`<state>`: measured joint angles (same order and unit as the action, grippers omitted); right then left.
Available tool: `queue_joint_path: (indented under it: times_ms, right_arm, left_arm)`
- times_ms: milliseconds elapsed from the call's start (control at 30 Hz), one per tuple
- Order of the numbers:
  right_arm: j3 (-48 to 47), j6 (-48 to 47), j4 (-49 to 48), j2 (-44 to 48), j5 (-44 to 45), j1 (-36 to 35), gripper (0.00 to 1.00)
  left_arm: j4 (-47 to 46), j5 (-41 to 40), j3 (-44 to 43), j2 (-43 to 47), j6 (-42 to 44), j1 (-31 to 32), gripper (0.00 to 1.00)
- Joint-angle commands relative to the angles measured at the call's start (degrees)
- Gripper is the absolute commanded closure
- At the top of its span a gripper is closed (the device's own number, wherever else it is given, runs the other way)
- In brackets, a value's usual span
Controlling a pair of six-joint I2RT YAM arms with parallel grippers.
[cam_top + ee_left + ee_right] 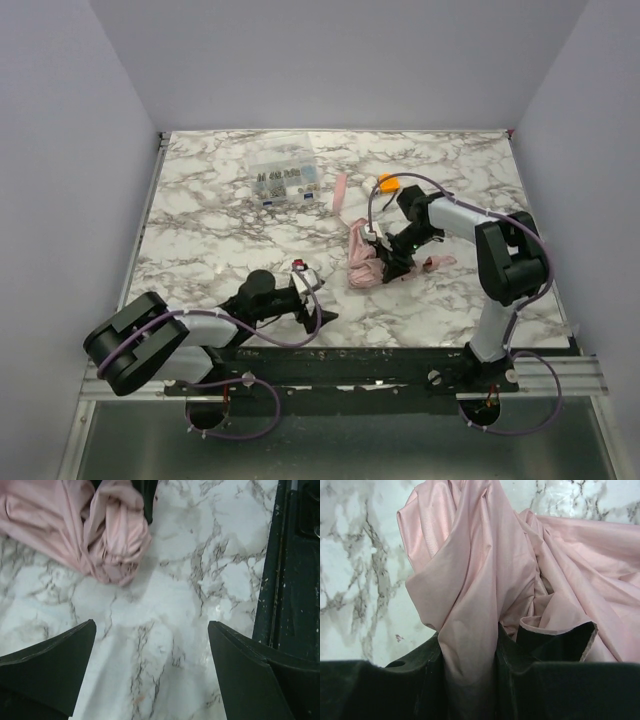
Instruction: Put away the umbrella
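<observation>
Loosely crumpled, the pale pink umbrella lies in bunched folds.

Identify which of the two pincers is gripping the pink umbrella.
The right pincer: a fold of the umbrella is pinched between its jaws. The left pincer stands wide open over the marble table, clear of the fabric.

A robot lab cell: plain pale walls box in a table (marble-patterned), a left arm and right arm are bolted to a rail at its near edge, a parts box near its far edge.
</observation>
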<state>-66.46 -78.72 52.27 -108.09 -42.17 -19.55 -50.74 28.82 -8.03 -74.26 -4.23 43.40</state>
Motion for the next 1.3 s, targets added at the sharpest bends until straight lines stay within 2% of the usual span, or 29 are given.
queue_joint_path:
  times_ms: [0, 167, 367, 533, 700, 733, 767, 800, 867, 933, 1000, 1067, 1133, 1267]
  right_arm:
    - [4.68, 8.84, 9.88, -9.36, 7.31, -3.20, 0.82]
    - [2.29, 12.94, 9.15, -13.36, 9.12, -4.71, 0.83]
    - [0.89, 16.57, 6.41, -13.32, 10.83, -4.78, 0.83]
    - [1.57, 18.18, 4.18, -12.22, 11.97, -5.13, 0.83]
    - [2.41, 19.04, 2.42, -11.10, 12.40, -5.41, 0.80]
    - [2.55, 18.91, 2.40, -10.87, 12.12, -5.41, 0.79]
    - [2.64, 18.87, 2.33, -10.51, 11.39, -5.41, 0.77]
    - [2.67, 18.86, 2.35, -10.04, 10.61, -5.41, 0.74]
    - [2.12, 18.33, 3.06, -8.19, 8.04, -5.25, 0.61]
    - [1.01, 17.74, 3.80, -5.60, 5.19, -4.75, 0.49]
    - [-0.39, 17.26, 4.23, -2.44, 2.48, -3.57, 0.39]
    - [-1.96, 17.11, 3.94, 0.73, 0.81, -1.78, 0.32]
    - [-4.03, 17.06, 3.57, 3.70, -0.41, 0.73, 0.24]
    - [-8.46, 13.49, 4.43, 8.75, -2.84, 6.99, 0.18]
  left_arm:
    - [-4.92, -13.37, -3.88, 0.05, 17.68, 8.87, 0.02]
    - [0.89, -22.05, -8.65, -1.26, 27.75, 14.87, 0.02]
    - [11.77, -26.48, -15.40, -7.24, 38.74, 19.53, 0.02]
    - [17.17, -31.19, -22.39, -14.81, 43.07, 21.41, 0.02]
    - [23.93, -36.31, -29.48, -23.20, 43.27, 21.99, 0.04]
    - [25.75, -37.09, -30.45, -24.70, 42.17, 21.98, 0.08]
    - [28.05, -37.13, -31.73, -25.71, 40.89, 21.90, 0.19]
    - [31.50, -36.36, -32.70, -26.69, 38.96, 21.84, 0.31]
    - [36.59, -33.56, -33.91, -28.36, 34.83, 21.49, 0.63]
    - [40.26, -30.73, -33.96, -29.80, 30.22, 21.06, 0.76]
    - [40.53, -25.08, -32.32, -30.23, 29.11, 20.95, 0.90]
    - [43.58, -21.36, -33.71, -30.90, 25.04, 19.99, 0.96]
    - [44.16, -17.19, -33.97, -31.31, 23.40, 18.20, 0.97]
    - [45.35, -5.57, -34.66, -31.81, 18.93, 12.20, 0.98]
